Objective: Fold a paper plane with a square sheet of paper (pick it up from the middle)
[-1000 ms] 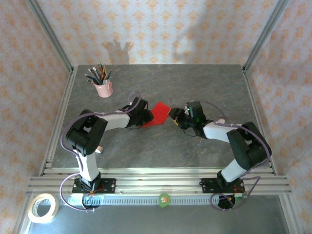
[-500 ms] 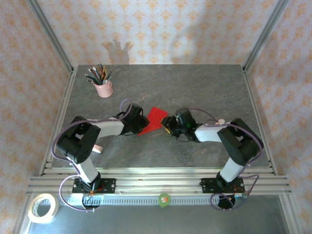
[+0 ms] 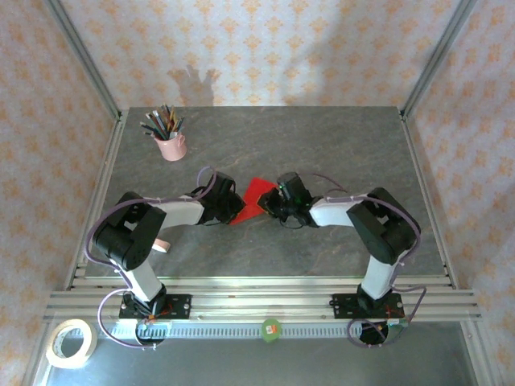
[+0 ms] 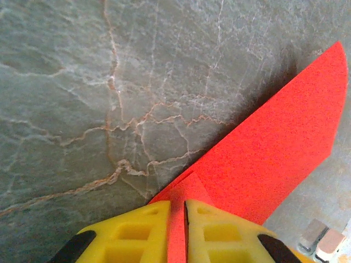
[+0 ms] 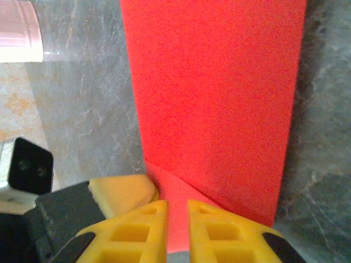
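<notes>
Paper plane (image 3: 256,194) lay slanting near-left to far-right, its left edge at the left tool (image 4: 176,230), its right edge clamped in the right tool (image 5: 177,230).

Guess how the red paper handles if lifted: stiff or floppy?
Probably floppy: the paper plane is a thin sheet, likely sagging beyond the left gripper. Likely light and tearable if the right gripper pulls against it.
</notes>
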